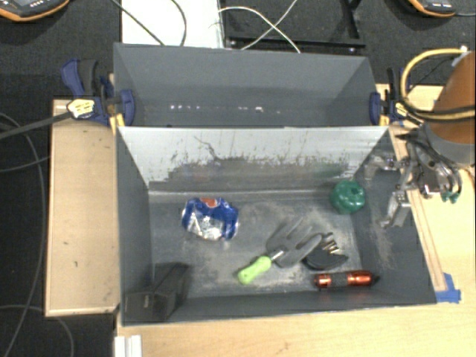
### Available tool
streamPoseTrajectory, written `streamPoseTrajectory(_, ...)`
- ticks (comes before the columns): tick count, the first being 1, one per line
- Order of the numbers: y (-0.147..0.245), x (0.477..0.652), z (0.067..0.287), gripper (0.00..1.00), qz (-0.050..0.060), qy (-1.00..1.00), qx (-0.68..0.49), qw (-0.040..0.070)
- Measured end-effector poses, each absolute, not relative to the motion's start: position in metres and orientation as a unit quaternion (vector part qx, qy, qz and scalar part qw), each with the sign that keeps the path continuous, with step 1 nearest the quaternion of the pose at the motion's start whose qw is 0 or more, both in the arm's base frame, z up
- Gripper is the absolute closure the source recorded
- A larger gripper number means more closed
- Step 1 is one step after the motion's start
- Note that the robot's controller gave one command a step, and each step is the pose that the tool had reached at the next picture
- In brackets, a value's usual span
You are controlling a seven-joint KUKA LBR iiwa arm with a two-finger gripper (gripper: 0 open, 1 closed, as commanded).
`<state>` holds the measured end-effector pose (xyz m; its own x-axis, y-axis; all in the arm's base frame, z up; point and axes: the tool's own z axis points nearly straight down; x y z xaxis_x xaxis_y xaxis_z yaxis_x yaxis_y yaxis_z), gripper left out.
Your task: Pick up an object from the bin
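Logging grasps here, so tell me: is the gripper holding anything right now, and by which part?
Nothing seems held. The gripper hangs by the bin at its right wall, apart from the green round thing nearest it.

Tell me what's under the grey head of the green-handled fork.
A black toothed thing pokes out from beneath the head of the fork. Its covered part is hidden, so its full shape cannot be told.

even light, faint glints on bin (223, 110)
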<state>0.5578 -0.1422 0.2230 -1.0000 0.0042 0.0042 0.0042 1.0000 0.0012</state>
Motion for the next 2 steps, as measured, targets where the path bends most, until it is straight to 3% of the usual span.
streamPoseTrajectory(1, -0.142, 0.559, 0.228, 0.0, 0.0, -1.0, 0.001, -0.002)
streamPoseTrajectory(2, -0.104, 0.532, 0.116, 0.0, 0.0, -0.985, 0.17, -0.001)
